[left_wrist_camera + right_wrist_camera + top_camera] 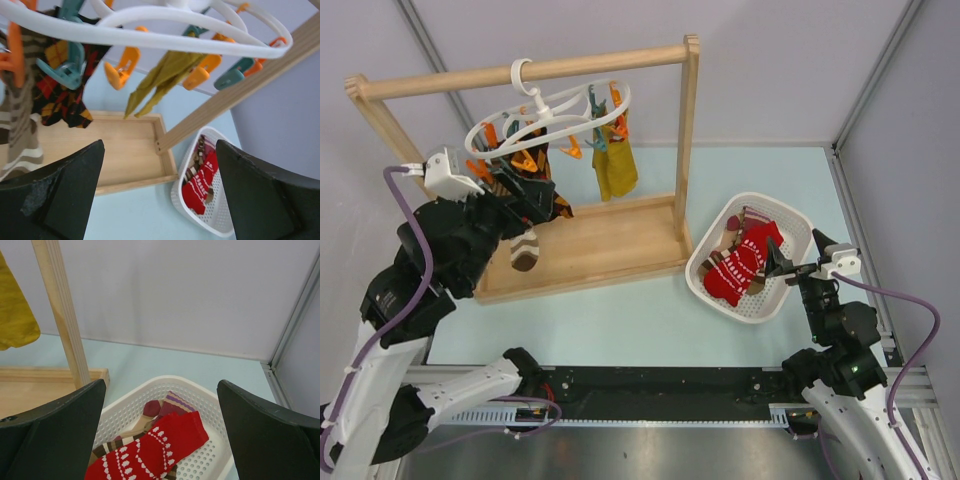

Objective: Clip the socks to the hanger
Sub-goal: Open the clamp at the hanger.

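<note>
Left gripper [159,150] gapes empty beneath the white plastic oval peg hanger [150,37]; right gripper [161,387], also released, hovers, apparently clear, above the red white-patterned sock [145,452].

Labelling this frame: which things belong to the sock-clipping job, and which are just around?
Job: red sock, brown striped socks, white peg hanger.
Just around: mustard sock, black diamond sock, wooden rail frame, white basket.

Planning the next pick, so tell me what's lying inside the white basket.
In the white basket a red sock lies on top, over a brown striped sock; a purple-striped piece peeks behind. Anything beneath the red sock is covered.
</note>
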{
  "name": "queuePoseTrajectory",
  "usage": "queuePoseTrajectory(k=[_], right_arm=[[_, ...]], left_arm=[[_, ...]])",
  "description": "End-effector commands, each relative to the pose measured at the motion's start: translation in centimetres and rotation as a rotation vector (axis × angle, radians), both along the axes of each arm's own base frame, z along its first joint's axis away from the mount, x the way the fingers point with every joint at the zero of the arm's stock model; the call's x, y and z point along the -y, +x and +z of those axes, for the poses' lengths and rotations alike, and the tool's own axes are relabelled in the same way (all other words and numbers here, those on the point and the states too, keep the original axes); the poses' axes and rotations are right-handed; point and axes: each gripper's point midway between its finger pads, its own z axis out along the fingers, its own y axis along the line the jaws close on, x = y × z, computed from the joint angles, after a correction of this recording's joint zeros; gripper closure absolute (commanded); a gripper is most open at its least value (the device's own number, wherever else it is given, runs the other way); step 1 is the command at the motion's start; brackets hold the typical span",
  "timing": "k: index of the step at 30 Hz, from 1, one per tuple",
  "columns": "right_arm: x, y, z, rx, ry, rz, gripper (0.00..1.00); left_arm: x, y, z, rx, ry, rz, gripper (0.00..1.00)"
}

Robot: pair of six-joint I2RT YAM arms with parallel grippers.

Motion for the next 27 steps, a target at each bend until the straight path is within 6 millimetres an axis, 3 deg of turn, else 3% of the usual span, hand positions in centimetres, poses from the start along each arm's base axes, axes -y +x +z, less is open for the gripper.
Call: queuePoseTrajectory(k=[1, 10, 13, 14, 17, 27], right_arm=[[0.1, -0.5, 1.3, 0.044, 0.006, 0.006, 0.0], [0.1, -0.6, 1.4, 0.052, 0.007, 0.012, 0.0], [0.1, -0.7, 1.5, 0.058, 0.01, 0.011, 0.0], [0.1, -0.7, 1.4, 0.056, 0.01, 0.012, 0.0], [0.1, -0.8, 1.7, 0.065, 0.013, 0.015, 0.0], [0.1, -1.2, 2.0, 0.081, 0.02, 0.021, 0.0]], left_arm=[[-2.9, 0.7, -0.2, -0.048, 0.115, 0.16, 0.04], [-5.5, 1.8, 1.0, -0.037, 0.175, 0.339, 0.15], [-4.9, 3.0, 1.0, -0.041, 0.184, 0.316, 0.14], [-3.9, 3.5, 0.5, -0.057, 0.179, 0.27, 0.15], [-4.2, 4.3, 0.1, -0.078, 0.164, 0.286, 0.15], [-7.0, 3.6, 1.5, -0.022, 0.104, 0.356, 0.17]])
